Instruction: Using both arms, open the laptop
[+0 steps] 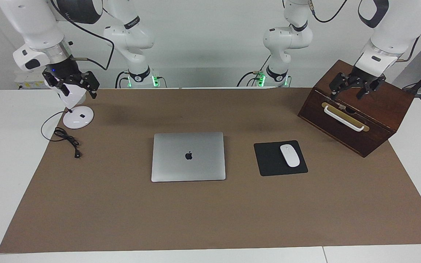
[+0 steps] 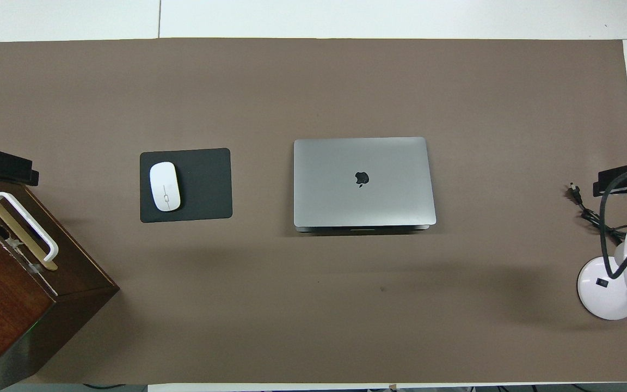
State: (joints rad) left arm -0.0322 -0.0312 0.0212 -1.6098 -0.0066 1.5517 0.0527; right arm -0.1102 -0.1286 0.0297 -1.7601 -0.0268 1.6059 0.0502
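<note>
Bare mat (image 1: 210, 215) around closed laptop (image 1: 188, 156); mouse pad (image 1: 270, 160) just beside.

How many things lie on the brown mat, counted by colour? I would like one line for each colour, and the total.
Silver-grey: 1, the laptop, closed.
Black: 1, the mouse pad.
White: 2, the mouse on that pad, and the desk lamp with its black cable.
Dark brown: 1, the wooden box with a white handle.
Total: 5
</note>
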